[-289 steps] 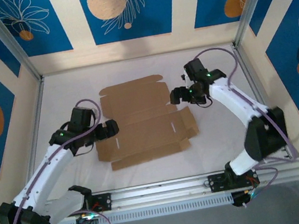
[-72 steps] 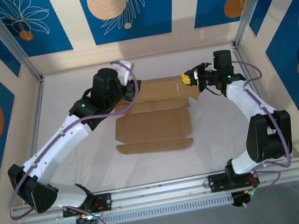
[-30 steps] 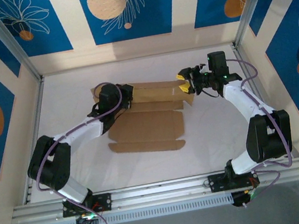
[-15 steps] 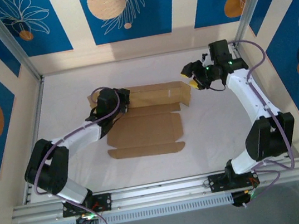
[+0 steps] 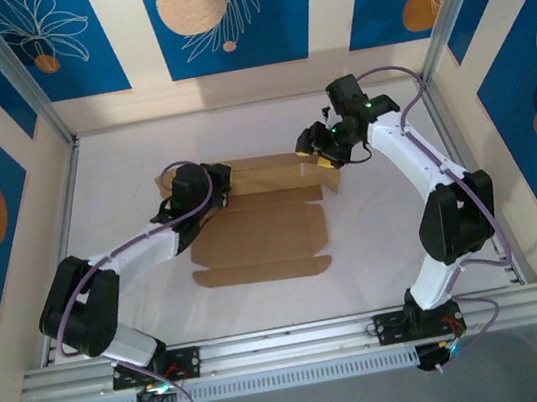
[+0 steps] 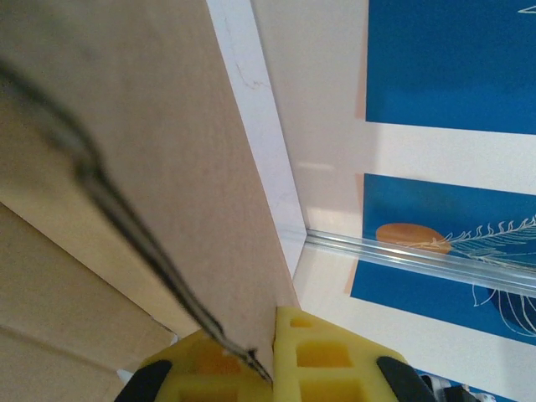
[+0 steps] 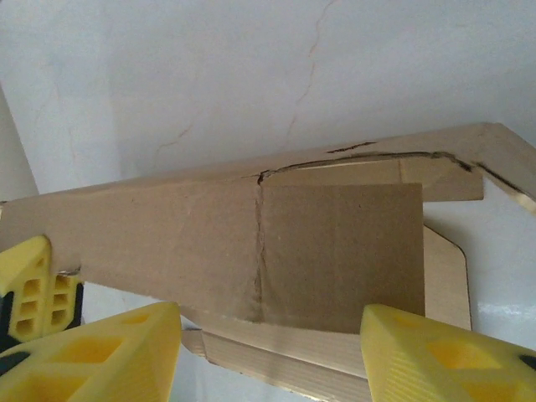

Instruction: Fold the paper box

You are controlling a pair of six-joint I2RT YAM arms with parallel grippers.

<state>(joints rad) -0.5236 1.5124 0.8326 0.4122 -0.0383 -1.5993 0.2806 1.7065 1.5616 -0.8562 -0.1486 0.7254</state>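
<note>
The paper box (image 5: 258, 233) lies as brown cardboard mid-table, its base flat and its rear panel (image 5: 264, 173) raised on edge. My left gripper (image 5: 215, 184) is shut on the left end of that panel. In the left wrist view, the left gripper (image 6: 275, 356) has its yellow pads pinching the cardboard edge (image 6: 151, 167). My right gripper (image 5: 319, 148) is at the panel's right end and open. In the right wrist view, the right gripper (image 7: 272, 356) has its fingers (image 7: 109, 352) standing apart on either side of the folded end flap (image 7: 335, 251).
White table surface (image 5: 121, 162) is walled by cream and blue panels, with aluminium posts (image 5: 439, 24) at the rear corners. A metal rail (image 5: 290, 341) runs along the near edge. The left gripper's yellow pad (image 7: 33, 280) shows at the panel's far end.
My right gripper swung back from the rear right and now straddles the panel's right end. The left gripper kept its hold while the box slid slightly left.
</note>
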